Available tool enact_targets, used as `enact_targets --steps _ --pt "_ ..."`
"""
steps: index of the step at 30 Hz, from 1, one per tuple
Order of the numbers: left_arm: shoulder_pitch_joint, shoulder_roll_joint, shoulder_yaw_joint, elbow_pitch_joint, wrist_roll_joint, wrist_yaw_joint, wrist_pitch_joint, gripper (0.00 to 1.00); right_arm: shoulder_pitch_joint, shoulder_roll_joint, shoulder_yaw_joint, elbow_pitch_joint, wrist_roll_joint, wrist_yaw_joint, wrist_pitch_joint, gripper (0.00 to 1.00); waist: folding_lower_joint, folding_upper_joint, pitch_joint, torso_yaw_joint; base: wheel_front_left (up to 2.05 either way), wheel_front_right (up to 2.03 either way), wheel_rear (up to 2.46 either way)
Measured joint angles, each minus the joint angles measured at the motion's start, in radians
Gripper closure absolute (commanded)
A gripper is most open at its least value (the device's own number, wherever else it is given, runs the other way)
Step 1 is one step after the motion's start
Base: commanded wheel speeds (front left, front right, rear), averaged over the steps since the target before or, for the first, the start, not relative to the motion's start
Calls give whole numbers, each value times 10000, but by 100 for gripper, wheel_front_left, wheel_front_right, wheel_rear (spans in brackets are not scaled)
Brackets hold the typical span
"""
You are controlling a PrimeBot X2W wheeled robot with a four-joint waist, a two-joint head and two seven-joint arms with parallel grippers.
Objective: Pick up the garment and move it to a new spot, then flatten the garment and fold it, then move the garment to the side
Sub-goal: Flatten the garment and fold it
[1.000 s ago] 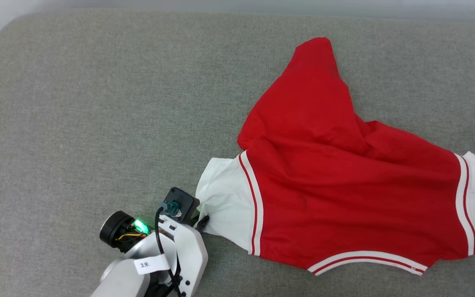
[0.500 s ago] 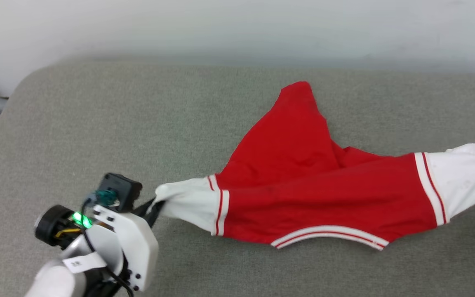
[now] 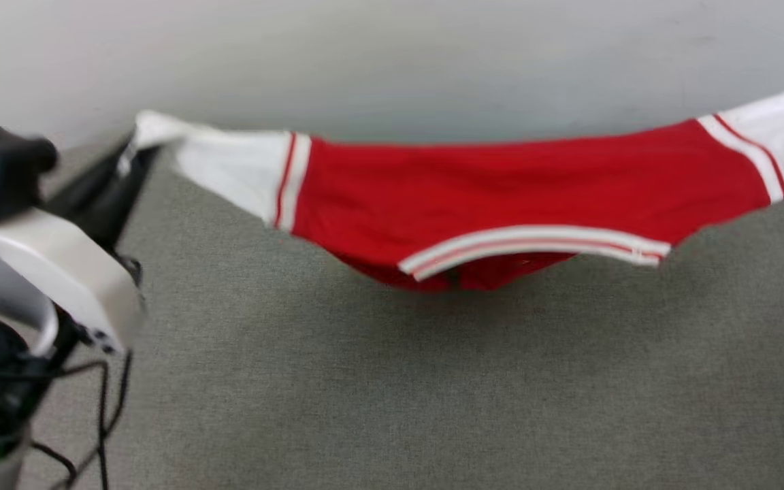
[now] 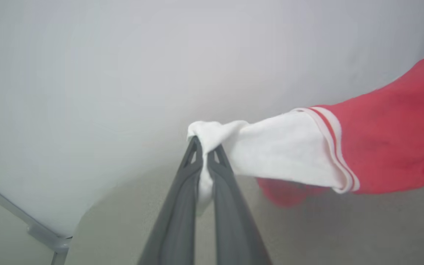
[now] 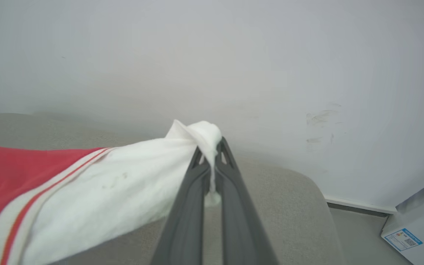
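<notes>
The garment point(image 3: 501, 184), a red jersey with white sleeves and red-and-white striped trim, hangs stretched in the air above the grey surface, sagging in the middle. My left gripper point(image 3: 135, 146) is shut on the tip of its left white sleeve; in the left wrist view the gripper point(image 4: 205, 147) pinches bunched white cloth of the garment point(image 4: 381, 140). My right gripper point(image 5: 214, 145) is shut on the other white sleeve of the garment point(image 5: 98, 191), whose far end runs off the head view's right edge.
A grey padded surface point(image 3: 433, 395) lies below the hanging cloth, with a pale wall point(image 3: 392, 54) behind it. The surface's rounded right corner point(image 5: 307, 191) drops to the floor, where a white box with a blue label point(image 5: 407, 235) stands. A metal frame leg point(image 4: 42, 235) shows at left.
Both grippers have lifted the garment off the surface and pulled it taut between the sleeves. The head view has also tilted up, showing more wall.
</notes>
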Motion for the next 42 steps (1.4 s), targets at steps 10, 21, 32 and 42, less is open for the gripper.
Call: enact_targets --steps 10,21,32,42 --pt "-3018 426 458 1223 198 -303 -675 100 -2608 -174 721 779 198 2 -2 100 0 0 768 -61 0 0 0" --pt "-6606 688 284 3143 848 -640 -2274 100 -6129 -96 934 2220 -988 2 -1091 100 2 0 2815 -43 0 0 0" --pt "-10557 201 -278 5768 1689 -721 -4056 100 -9677 972 648 4431 -2631 2 -2738 100 4 -1 4951 31 0 0 0" --pt "-12346 -460 -784 8404 2293 -629 -5935 100 -11462 1779 600 6610 -3503 2 -4426 100 4 -1 6371 74 0 0 0"
